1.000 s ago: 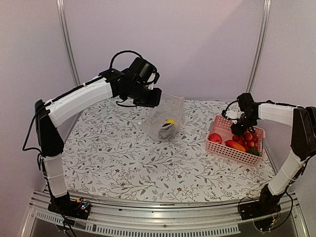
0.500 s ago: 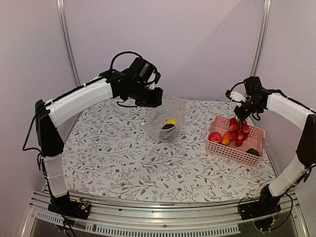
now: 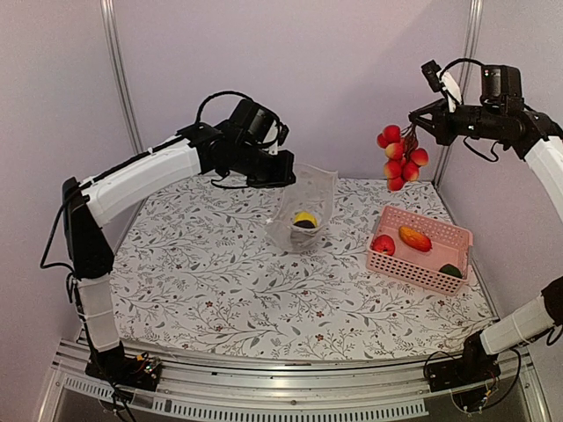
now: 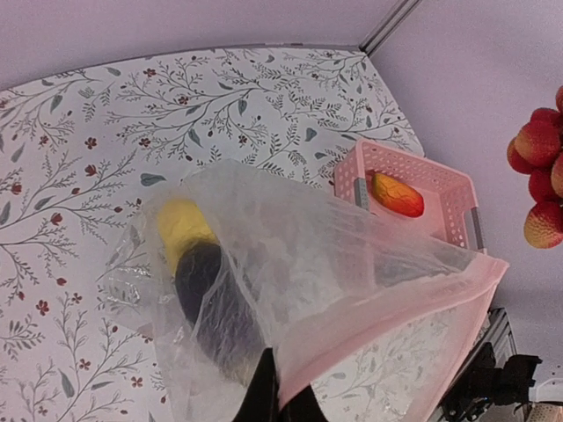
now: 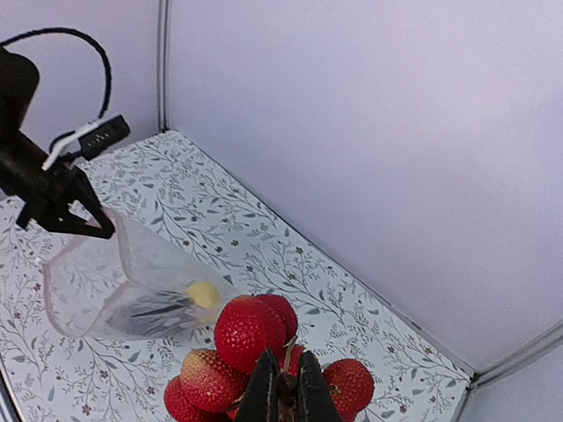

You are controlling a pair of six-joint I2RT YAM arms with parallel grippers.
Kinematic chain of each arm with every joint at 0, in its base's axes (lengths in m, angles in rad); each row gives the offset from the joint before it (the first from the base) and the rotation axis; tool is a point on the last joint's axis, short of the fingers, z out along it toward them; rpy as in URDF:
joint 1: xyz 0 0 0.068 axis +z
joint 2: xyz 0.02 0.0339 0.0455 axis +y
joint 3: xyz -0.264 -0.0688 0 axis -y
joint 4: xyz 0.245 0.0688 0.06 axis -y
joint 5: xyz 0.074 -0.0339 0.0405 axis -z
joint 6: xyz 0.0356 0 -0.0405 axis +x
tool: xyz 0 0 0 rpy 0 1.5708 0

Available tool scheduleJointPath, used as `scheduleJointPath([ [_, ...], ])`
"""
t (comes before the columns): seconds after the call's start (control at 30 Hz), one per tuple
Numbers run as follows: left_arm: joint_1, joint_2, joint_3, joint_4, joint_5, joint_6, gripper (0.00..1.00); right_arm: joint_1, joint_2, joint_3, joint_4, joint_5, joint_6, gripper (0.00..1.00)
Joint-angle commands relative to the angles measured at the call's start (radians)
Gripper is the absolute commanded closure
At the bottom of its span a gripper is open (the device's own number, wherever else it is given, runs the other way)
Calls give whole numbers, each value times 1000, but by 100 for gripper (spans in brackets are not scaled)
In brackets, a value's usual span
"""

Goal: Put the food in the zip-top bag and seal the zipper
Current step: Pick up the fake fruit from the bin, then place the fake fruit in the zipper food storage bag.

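Observation:
My left gripper (image 3: 288, 179) is shut on the mouth edge of the clear zip-top bag (image 3: 303, 215) and holds it up off the table; in the left wrist view its jaws (image 4: 280, 406) pinch the pinkish zipper strip (image 4: 387, 330). A yellow lemon-like piece (image 4: 182, 227) and the dark purple eggplant (image 4: 207, 290) lie in the bag. My right gripper (image 3: 420, 120) is shut on the stem of a bunch of red round fruits (image 3: 398, 156), held high above the pink basket (image 3: 422, 264). The bunch shows at the bottom middle of the right wrist view (image 5: 255, 352).
The pink lattice basket stands at the right of the table and holds an orange-red piece (image 3: 415, 238), a red fruit (image 3: 383, 245) and a green piece (image 3: 451, 271). Metal frame posts (image 3: 119, 79) stand at the back corners. The floral tablecloth (image 3: 202, 281) covers the table.
My right gripper has lifted the red bunch out of the basket, up and a little left. The left gripper has raised the bag's mouth slightly, standing the bag more upright.

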Motion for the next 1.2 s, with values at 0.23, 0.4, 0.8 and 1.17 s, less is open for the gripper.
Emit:
scheduleJointPath([
  [0.23, -3, 30, 18, 76, 85, -89, 100, 69, 36, 48, 257, -691, 397, 100],
  [0.4, -2, 31, 21, 85, 103, -103, 100, 157, 89, 78, 321, -702, 452, 100],
  [0.8, 14, -4, -5, 152, 227, -158, 100, 243, 179, 39, 451, -721, 469, 100],
  [1.17, 22, -12, -24, 162, 243, -159, 100, 251, 184, -105, 451, -601, 322, 100],
])
